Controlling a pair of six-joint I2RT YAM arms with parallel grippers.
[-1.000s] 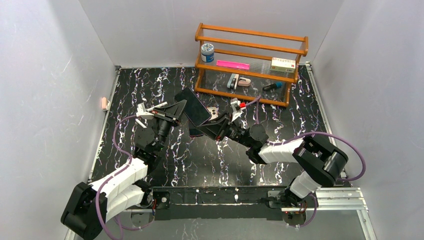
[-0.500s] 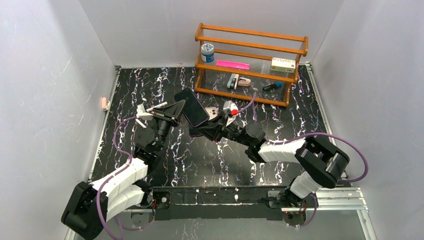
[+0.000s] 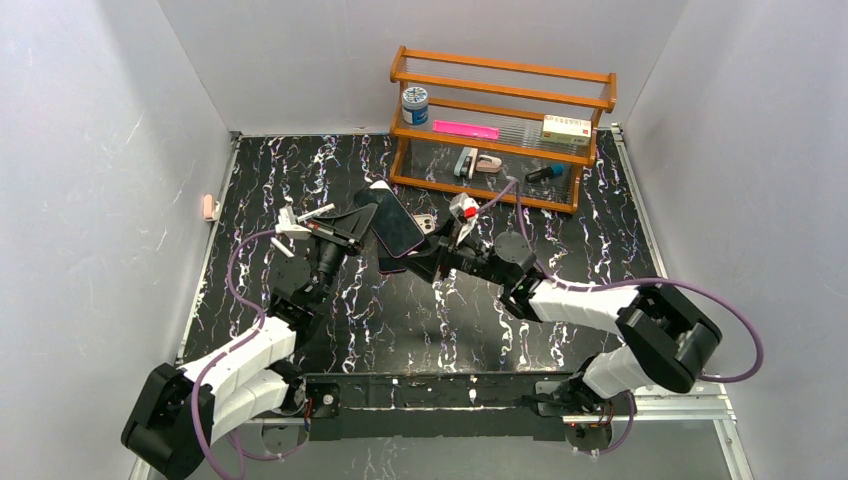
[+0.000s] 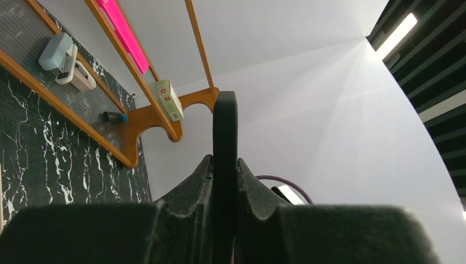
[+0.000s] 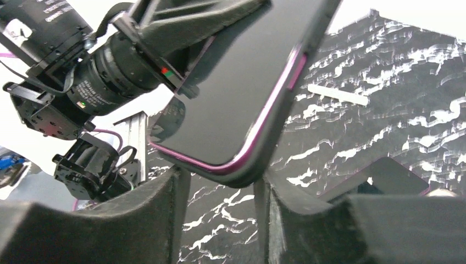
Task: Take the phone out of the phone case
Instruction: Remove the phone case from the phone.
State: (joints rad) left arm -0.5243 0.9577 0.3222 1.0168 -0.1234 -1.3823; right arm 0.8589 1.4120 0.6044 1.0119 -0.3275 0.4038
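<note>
since the earlier frames your right arm has swung its elbow out toward 4 o'clock, and the right gripper (image 3: 414,256) has spread its fingers (image 5: 159,214). the phone (image 3: 397,222) is held off the table (image 3: 400,330) near its centre, tilted, with a purple line along its rim. your left gripper (image 4: 224,170) is clenched on its edge from the 9 o'clock side. the right fingers stand released either side of its lower corner, with a gap showing on one side. a flat dark piece (image 3: 392,266) with a purple edge lies on the table at the phone's 6 o'clock; you cannot tell whether it is the case. wooden shelf (image 3: 500,120) stands at the table's 1 o'clock.
</note>
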